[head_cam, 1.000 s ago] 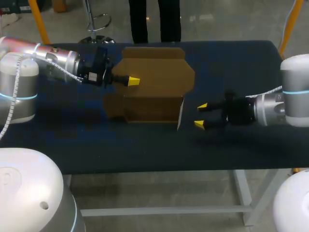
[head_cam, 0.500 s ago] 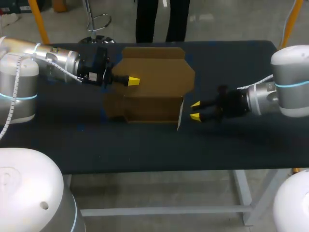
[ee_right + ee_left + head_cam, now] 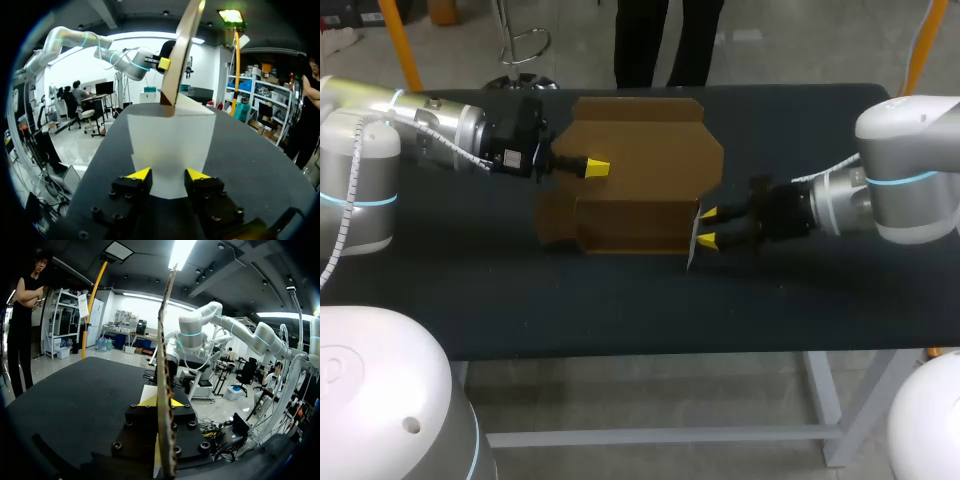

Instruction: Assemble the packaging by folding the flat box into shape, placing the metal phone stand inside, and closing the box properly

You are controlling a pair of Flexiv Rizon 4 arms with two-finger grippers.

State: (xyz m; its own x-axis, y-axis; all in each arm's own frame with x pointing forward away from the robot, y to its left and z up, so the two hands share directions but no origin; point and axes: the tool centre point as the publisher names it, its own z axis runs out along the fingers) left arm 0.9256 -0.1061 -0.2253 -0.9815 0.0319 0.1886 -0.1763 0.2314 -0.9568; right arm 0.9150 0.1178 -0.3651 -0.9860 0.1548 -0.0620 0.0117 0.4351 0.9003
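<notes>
A brown cardboard box [image 3: 640, 170], partly folded, lies at the middle of the table with a panel raised. My left gripper [image 3: 595, 168] is shut on that panel. In the left wrist view the panel's edge [image 3: 164, 365] stands upright between the two yellow tips of the left gripper [image 3: 162, 402]. My right gripper [image 3: 707, 227] is open at the box's right side, right at a white flap [image 3: 693, 238]. In the right wrist view the white flap [image 3: 170, 135] stands upright, reaching in between the two yellow tips of the right gripper [image 3: 169, 175]. No phone stand shows.
The black table top [image 3: 620, 300] stretches wide in front of the box and to both sides. The table's far edge runs just behind the box. My left arm comes in low over the table's back left part.
My right gripper has moved left across the table up to the box's white flap, and its fingers have drawn closer together. The left arm and the box have kept still.
</notes>
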